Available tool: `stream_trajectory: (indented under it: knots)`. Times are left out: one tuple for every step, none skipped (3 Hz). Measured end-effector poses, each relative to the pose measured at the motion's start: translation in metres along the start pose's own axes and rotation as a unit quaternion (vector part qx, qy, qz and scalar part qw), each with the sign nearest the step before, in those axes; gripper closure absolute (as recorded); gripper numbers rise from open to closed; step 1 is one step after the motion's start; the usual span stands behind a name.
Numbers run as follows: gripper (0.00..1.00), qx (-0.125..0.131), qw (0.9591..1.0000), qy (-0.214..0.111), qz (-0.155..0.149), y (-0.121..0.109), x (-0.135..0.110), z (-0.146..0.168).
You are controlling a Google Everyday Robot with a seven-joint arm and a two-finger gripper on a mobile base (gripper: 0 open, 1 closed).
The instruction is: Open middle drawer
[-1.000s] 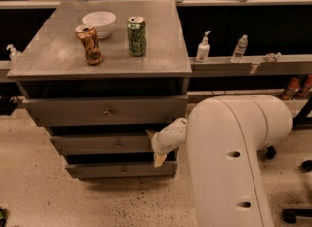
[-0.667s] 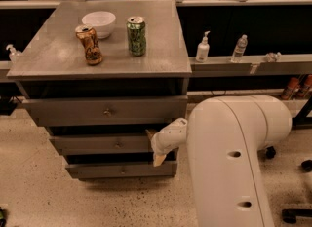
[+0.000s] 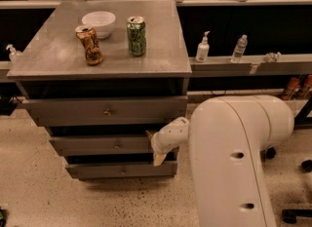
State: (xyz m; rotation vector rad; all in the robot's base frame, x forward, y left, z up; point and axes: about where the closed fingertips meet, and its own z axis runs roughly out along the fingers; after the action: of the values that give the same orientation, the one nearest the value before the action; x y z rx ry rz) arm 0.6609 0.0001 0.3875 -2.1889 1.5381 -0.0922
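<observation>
The grey cabinet (image 3: 58,55) has three drawers stacked below its top. The middle drawer (image 3: 97,145) has a flat grey front with a small round knob (image 3: 117,144) at its centre. It sits between the tall top drawer (image 3: 105,112) and the narrow bottom drawer (image 3: 122,170). All three fronts look a little narrower toward the floor. My gripper (image 3: 155,147) is at the right end of the middle drawer's front, right of the knob. My wide white arm (image 3: 234,162) reaches in from the lower right.
On the cabinet top stand a white bowl (image 3: 98,22), a dented brown can (image 3: 90,45) and a green can (image 3: 136,36). A pump bottle (image 3: 202,48) and a water bottle (image 3: 239,48) stand on the ledge to the right. Speckled floor lies in front.
</observation>
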Motion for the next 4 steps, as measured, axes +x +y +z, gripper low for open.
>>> stream_trajectory:
  knots:
    - [0.19,0.0,1.0,0.0,0.0,-0.0008,-0.0005,-0.0019]
    - [0.18,0.0,1.0,0.0,0.0,-0.001,-0.0006,-0.0023]
    - [0.0,0.0,1.0,-0.001,0.0,-0.0002,-0.0013,-0.0022]
    - [0.0,0.003,1.0,0.002,-0.001,-0.0034,-0.0002,-0.0047]
